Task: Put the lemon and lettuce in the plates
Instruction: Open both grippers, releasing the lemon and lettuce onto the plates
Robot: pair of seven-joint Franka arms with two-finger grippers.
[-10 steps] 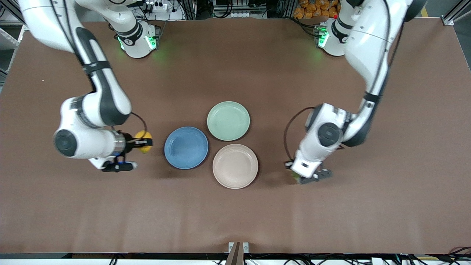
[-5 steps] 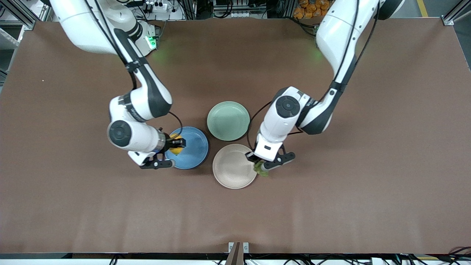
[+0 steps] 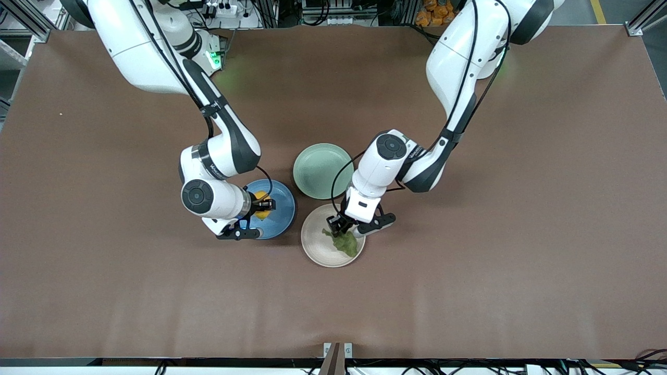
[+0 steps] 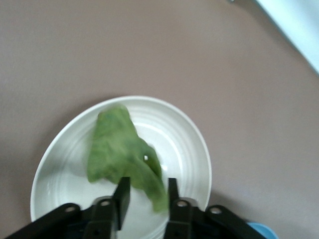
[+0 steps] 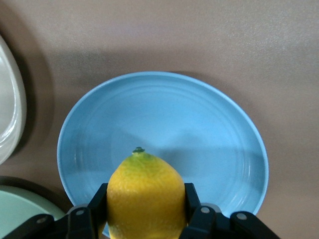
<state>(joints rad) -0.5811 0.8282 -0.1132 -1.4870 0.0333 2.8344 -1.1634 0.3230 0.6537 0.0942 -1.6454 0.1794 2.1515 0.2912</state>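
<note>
Desk (image 3: pixel 521 234), brown, 3 plates mid | blue plate (image 3: pixel 284 205) under my right end effector (image 3: pixel 263 203), pinching lemon (image 5: pixel 144 196) above it | cream plate (image 4: pixel 187 139) under my left end effector (image 4: pixel 145 196), fingers opening, lettuce (image 4: pixel 119 149) let go over plate | mint plate (image 3: pixel 318 169) farther from cam

High front camera (wrists close, blurry)

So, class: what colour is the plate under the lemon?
Blue plate, under the lemon; right wrist view shows it best.
</note>
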